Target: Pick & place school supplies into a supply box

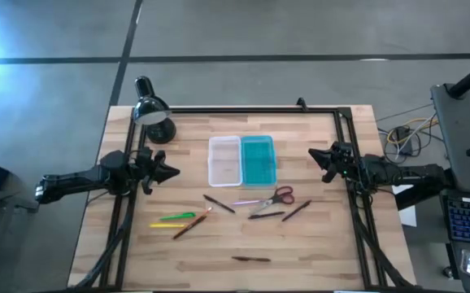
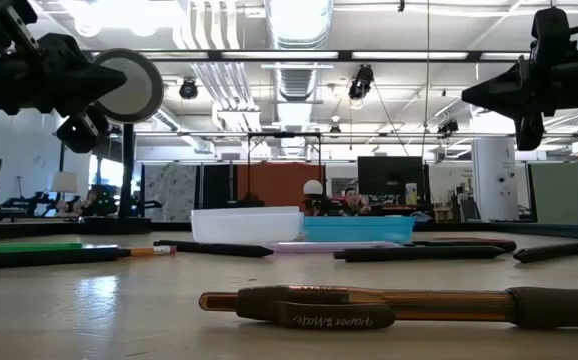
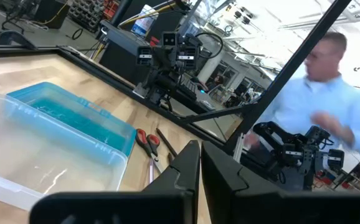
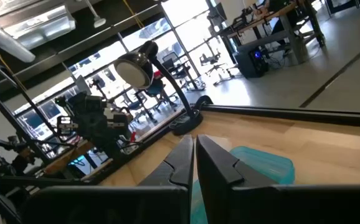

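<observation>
The supply box lies open in the middle of the table, its clear half [image 1: 224, 160] to the left of its teal half [image 1: 258, 159]. Toward the near edge from it lie the red-handled scissors [image 1: 276, 197], a lilac pen [image 1: 247, 202], dark pens [image 1: 219, 203] [image 1: 297, 211], a green pen [image 1: 176, 216], a yellow one [image 1: 168, 225] and an orange pencil [image 1: 190, 224]. One brown pen [image 2: 409, 305] lies alone near the front edge. My left gripper [image 1: 175, 171] hovers shut left of the box. My right gripper [image 1: 311, 153] hovers shut right of it. Both are above the table and hold nothing.
A black desk lamp [image 1: 152, 112] stands at the far left corner, behind my left arm. A black frame rail [image 1: 251, 109] runs along the table's far edge and down both sides. A person in a light blue shirt [image 3: 329, 93] stands beyond the table's right side.
</observation>
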Tool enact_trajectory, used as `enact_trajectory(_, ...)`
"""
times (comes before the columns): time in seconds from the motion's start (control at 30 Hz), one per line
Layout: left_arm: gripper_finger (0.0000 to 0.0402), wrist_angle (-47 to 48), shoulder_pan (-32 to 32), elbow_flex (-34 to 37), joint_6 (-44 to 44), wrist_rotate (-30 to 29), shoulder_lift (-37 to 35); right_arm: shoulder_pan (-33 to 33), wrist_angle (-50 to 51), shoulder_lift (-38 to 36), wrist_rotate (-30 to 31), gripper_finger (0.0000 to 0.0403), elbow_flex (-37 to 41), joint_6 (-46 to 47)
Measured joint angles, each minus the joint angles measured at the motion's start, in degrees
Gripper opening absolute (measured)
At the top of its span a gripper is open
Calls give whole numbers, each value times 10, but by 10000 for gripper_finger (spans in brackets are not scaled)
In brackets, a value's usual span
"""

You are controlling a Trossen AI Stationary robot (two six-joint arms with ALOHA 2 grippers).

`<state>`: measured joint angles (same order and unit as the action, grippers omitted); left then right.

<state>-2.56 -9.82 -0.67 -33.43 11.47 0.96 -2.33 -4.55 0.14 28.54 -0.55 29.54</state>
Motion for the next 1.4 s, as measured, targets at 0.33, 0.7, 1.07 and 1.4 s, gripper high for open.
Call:
enact_trajectory(0.33, 0, 0, 0, 0, 0, 0, 0, 0, 0, 0, 0, 13, 0, 0)
enact_trajectory(0.7, 0, 0, 0, 0, 0, 0, 0, 0, 0, 0, 0, 13, 0, 0)
enact_trajectory(1.07, 0, 0, 0, 0, 0, 0, 0, 0, -23, 0, 12, 13, 0, -1)
enact_trajectory(1.4, 0, 0, 0, 0, 0, 0, 0, 0, -58, 17, 66, 13, -6, 68)
